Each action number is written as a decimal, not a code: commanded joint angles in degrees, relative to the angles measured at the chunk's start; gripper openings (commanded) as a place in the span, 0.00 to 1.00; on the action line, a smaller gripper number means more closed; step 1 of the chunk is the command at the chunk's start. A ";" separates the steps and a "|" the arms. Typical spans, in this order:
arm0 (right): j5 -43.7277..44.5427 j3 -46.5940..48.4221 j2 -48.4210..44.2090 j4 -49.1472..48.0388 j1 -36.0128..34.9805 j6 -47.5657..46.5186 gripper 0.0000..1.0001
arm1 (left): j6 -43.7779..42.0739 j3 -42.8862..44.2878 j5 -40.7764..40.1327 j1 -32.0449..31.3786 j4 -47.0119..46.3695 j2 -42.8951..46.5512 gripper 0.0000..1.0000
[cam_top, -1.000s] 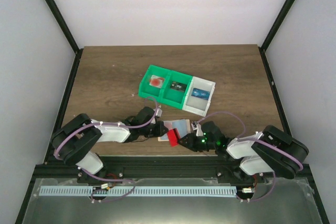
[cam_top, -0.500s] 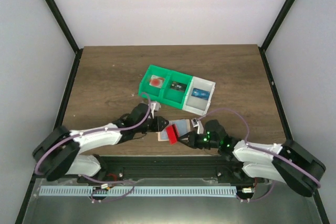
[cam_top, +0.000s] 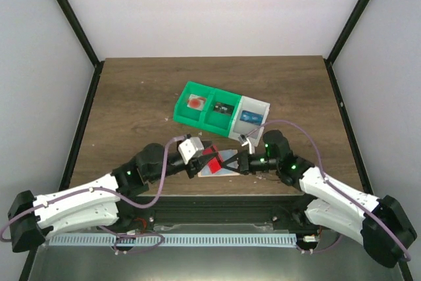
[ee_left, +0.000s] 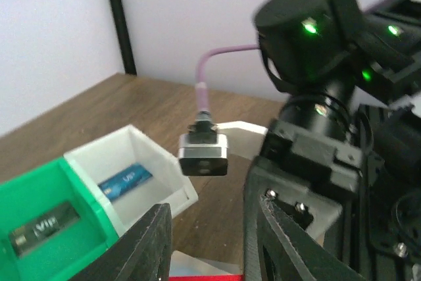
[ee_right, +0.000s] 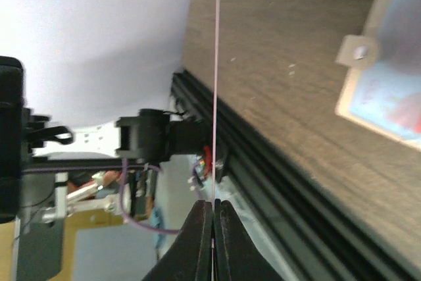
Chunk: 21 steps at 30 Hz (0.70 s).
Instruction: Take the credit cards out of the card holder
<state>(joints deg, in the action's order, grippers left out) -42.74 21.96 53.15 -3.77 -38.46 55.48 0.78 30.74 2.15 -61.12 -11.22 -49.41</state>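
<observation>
The brown table (cam_top: 131, 110) is holding the card holder (cam_top: 228, 160) between the left claw (cam_top: 196, 162) and right claw (cam_top: 242, 162), bins (cam_top: 181, 106) sitting beyond.

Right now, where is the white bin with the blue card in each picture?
Top external: white bin, right end of the bin row.
Left wrist: white bin lower left, blue card inside.
Right wrist: not in it.
Shared landmark: green bin beside it in both; brown table in all three.

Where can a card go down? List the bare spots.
Bare table left of the green bins, behind them to the back wall, and right of the white bin. Crowded near-centre, where the left gripper and right gripper meet at the card holder.
</observation>
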 commanded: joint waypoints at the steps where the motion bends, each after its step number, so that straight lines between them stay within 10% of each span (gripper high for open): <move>1: -9.28 5.90 -0.30 4.33 0.85 1.94 0.01 | -21.49 0.39 -1.14 -3.58 3.05 2.22 0.39; 21: -21.84 3.13 -4.97 -12.35 4.08 27.84 0.01 | -43.40 1.04 4.24 -5.58 21.52 13.83 0.43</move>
<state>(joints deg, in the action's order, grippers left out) -61.21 25.26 49.15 -11.35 -34.94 78.41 -38.09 30.74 4.21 -66.43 5.98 -34.83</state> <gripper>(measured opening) 0.013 0.428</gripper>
